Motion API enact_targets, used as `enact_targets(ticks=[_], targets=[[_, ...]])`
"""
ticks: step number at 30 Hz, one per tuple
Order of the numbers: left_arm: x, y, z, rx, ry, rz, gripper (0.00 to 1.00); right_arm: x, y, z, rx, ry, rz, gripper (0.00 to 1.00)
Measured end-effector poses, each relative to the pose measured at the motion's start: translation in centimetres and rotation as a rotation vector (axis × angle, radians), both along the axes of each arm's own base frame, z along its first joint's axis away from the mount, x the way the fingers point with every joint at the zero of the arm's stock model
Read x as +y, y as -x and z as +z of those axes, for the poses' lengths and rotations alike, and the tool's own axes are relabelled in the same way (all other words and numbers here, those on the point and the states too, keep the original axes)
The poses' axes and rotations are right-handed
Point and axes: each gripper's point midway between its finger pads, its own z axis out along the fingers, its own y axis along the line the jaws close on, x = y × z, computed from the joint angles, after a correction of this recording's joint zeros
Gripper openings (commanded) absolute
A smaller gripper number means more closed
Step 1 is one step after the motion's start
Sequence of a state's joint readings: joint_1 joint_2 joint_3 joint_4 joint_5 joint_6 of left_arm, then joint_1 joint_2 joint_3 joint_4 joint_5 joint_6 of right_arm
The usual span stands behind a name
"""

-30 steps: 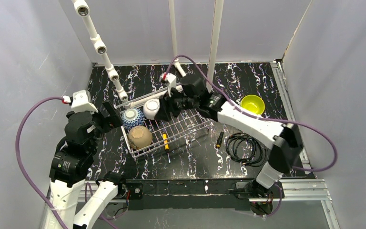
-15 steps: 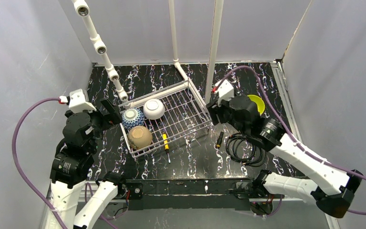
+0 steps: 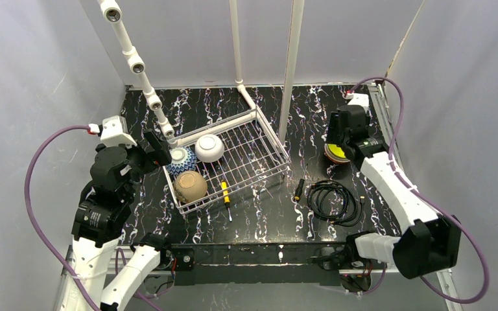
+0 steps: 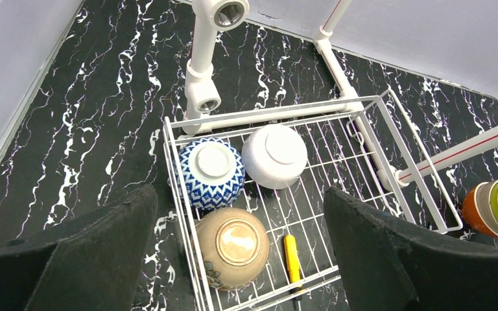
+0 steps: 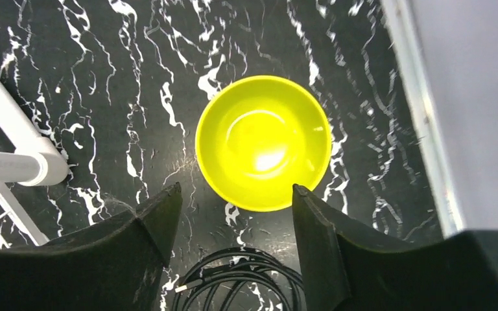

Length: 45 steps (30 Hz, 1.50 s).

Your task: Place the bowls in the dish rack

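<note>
At mid-frame from above, the white wire rectangular dish rack [image 3: 253,152] is flanked by the empty, spread-open left gripper [image 4: 240,197] and right gripper [image 5: 235,191], the latter parted over the yellow-green round bowl [image 5: 263,142], while the rack's left end is filled by the upturned tan bowl [image 3: 190,186], white bowl [image 3: 209,148] and blue-white patterned bowl [image 3: 180,159].

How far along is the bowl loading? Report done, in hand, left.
Done: the blue-white bowl, white bowl and tan bowl sit upside down in the dish rack. In hand: nothing; the right gripper hovers open over the yellow-green bowl. Left: that bowl, plus the orange bowl and another nested under it.
</note>
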<state>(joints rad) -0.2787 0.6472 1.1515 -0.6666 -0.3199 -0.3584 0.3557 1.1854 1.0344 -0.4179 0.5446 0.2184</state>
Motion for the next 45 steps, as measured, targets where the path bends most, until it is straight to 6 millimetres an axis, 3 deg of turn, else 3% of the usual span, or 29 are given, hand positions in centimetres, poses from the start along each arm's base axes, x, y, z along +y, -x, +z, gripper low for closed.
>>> enact_targets(ticks=[3, 7, 12, 21, 25, 30, 38, 41, 45], targets=[[-0.1, 0.0, 0.0, 0.002, -0.001, -0.010, 0.98, -0.7, -0.8, -2.8, 0.078, -0.103, -0.023, 0.66], [-0.1, 0.3, -0.3, 0.012, -0.009, -0.017, 0.98, 0.8, -1.5, -5.5, 0.151, -0.195, 0.014, 0.60], [0.0, 0.5, -0.7, 0.025, -0.017, -0.017, 0.98, 2.2, -2.5, -7.8, 0.198, -0.242, 0.032, 0.54], [0.1, 0.5, -0.8, 0.030, -0.024, -0.011, 0.98, 2.1, -3.5, -10.7, 0.254, -0.237, 0.007, 0.46], [0.1, 0.4, -1.1, 0.037, -0.026, -0.012, 0.98, 2.1, -4.0, -11.1, 0.265, -0.229, 0.009, 0.42], [0.1, 0.5, -1.5, 0.054, -0.031, -0.012, 0.98, 2.1, -4.4, -10.8, 0.256, -0.222, 0.017, 0.25], [0.4, 0.6, -1.7, 0.062, -0.046, -0.003, 0.98, 2.3, -5.2, -9.9, 0.236, -0.232, 0.025, 0.17], [0.4, 0.6, -1.7, 0.063, -0.049, -0.002, 0.98, 2.2, -5.2, -9.8, 0.236, -0.231, 0.024, 0.03], [0.5, 0.7, -1.7, 0.065, -0.050, -0.001, 0.98, 2.0, -5.3, -9.4, 0.228, -0.223, 0.014, 0.01]])
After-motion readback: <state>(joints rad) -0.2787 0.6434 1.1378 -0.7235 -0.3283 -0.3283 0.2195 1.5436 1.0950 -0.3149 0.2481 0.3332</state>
